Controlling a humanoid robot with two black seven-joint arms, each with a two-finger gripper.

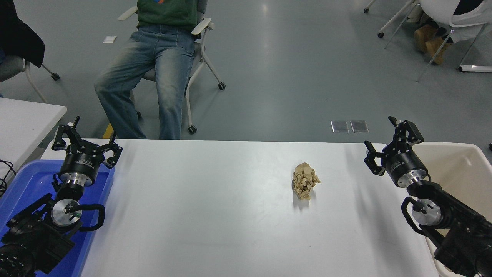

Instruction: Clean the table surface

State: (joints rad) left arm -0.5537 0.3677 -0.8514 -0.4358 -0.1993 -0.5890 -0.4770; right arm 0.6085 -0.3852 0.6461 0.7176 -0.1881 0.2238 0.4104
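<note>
Right gripper (pixel 389 144) is held spread and empty over the far right corner of the table surface (pixel 215 215), smooth, white, round-cornered. Crumpled tan paper (pixel 305 180) lies right of its centre. Print on the gripper's body seems unreadable.

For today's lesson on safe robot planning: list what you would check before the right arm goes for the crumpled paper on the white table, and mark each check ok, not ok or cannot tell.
1. Right gripper open and empty: ok.
2. Crumpled paper lies alone on the table surface, apart from both grippers: ok.
3. Path from right gripper to the paper free of other things: ok.
4. Beige bin at the table's right end, open to receive it: ok.
5. Left gripper parked over the blue tray, out of the way: ok.
6. Seated person beyond the far edge, hands off the table: ok.
</note>
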